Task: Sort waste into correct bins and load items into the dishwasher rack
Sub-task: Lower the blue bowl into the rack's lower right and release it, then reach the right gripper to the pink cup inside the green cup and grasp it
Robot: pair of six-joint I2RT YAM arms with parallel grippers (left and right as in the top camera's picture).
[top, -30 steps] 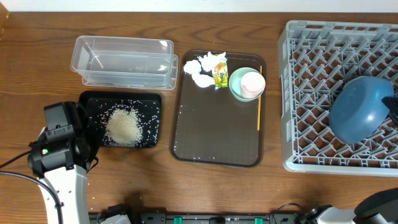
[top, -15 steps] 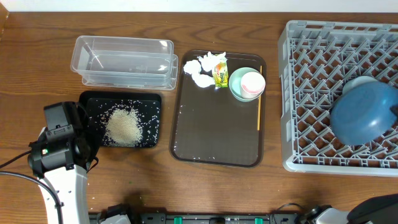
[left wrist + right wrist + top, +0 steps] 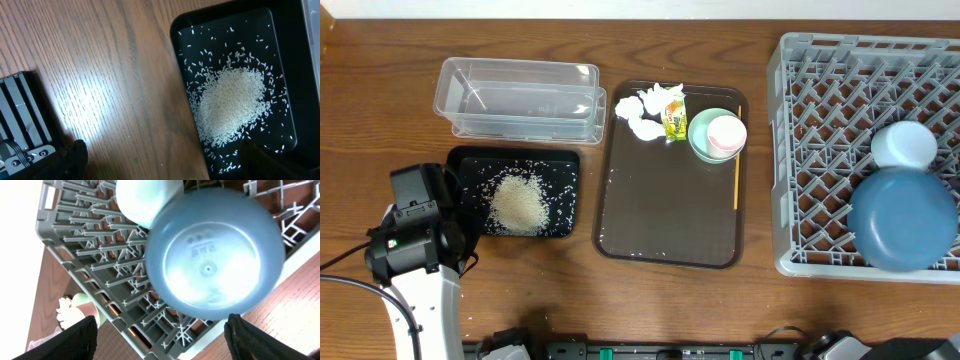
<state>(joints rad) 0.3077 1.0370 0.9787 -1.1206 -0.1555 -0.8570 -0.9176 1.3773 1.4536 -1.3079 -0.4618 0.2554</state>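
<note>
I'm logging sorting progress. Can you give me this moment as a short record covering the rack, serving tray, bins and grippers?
rack: grey plastic lattice dishwasher rack holds large dark-blue bowl, upside down, and small light-blue bowl
serving tray: brown serving tray carries crumpled white tissues, yellow-green wrapper, mint-green bowl with pink cup inside, thin yellow-orange stick
black tray: shallow black tray holds heap of white rice
clear tub: clear plastic tub, no waste visible
left gripper: open, holding nothing
right gripper: open, beside dark-blue bowl

Wooden table [image 3: 700, 300] is loaded with four things; clear tub [image 3: 520, 97] is set back left, black tray [image 3: 565, 210] just in front. Brown serving tray [image 3: 670, 210] is placed mid-table; grey rack [image 3: 820, 120] is set far right.
</note>
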